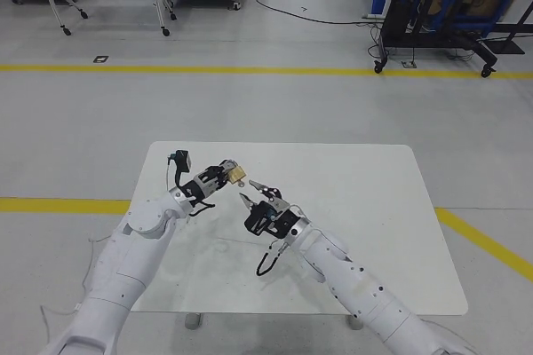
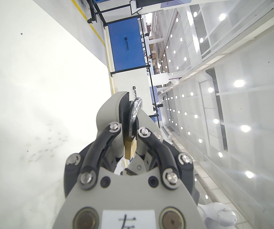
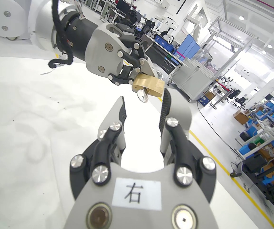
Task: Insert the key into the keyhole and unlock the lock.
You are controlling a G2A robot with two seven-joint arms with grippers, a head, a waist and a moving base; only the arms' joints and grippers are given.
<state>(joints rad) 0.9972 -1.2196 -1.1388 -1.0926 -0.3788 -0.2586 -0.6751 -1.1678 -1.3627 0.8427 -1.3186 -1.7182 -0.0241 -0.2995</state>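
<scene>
One step done: small silver key (image 3: 142,95) sits in keyhole of brass padlock (image 3: 148,85), clamped in left gripper (image 3: 148,71) (above white table (image 1: 364,222)). Right gripper (image 3: 144,97), jaws apart, flanks key, seemingly not touching. Next: close, turn.

so the desk (image 1: 364,204) is plain white, rectangular with rounded corners, sitting on a grey floor (image 1: 266,106) with yellow lines (image 1: 249,68). its top has a scatter of tiny dark specks (image 2: 48,141) near the left claw (image 2: 133,106), and faint smudgy marks (image 3: 32,144) beside the right claw (image 3: 144,96).
</scene>
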